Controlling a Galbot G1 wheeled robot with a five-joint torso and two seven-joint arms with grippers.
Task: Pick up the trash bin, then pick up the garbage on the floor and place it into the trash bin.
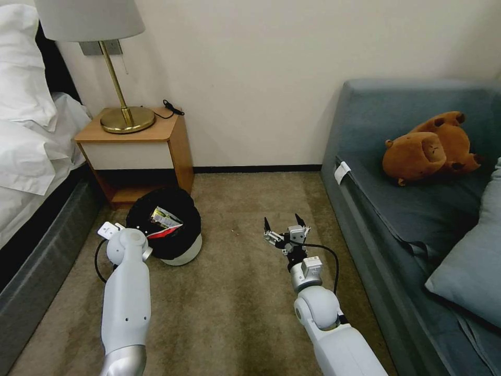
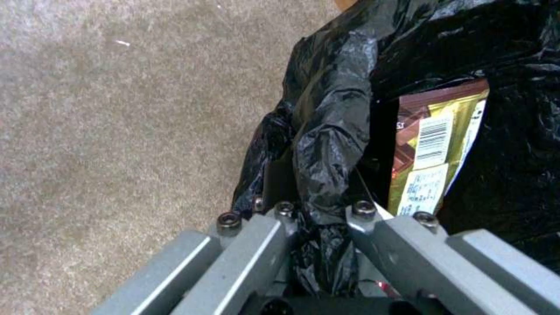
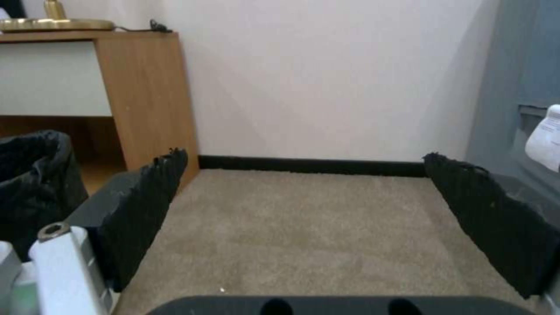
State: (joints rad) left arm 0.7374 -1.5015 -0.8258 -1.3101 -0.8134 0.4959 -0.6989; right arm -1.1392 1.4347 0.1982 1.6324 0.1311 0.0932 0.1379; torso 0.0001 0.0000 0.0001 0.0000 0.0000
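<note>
The trash bin (image 1: 183, 249) is found on the carpet (image 1: 235, 313) in front of the wooden nightstand (image 1: 141, 146), tilted, its black bag (image 2: 332, 131) draped over the rim. Inside the bin, a brown-yellow snack wrapper (image 2: 435, 144) and a red-white wrapper (image 1: 163, 233) are seen lying against the liner. The left gripper (image 2: 318, 214) is clenched on the bunched bag at the near rim (the plastic is pinched between the two grey fingers (image 2: 245, 258)). The right gripper (image 1: 285, 223) is held low over bare carpet between the bin and the blue-grey sofa (image 1: 417, 209), well apart from the bin, its black pads (image 3: 146, 205) spread wide with nothing between them. A brass lamp (image 1: 122, 104) stands on the nightstand.
</note>
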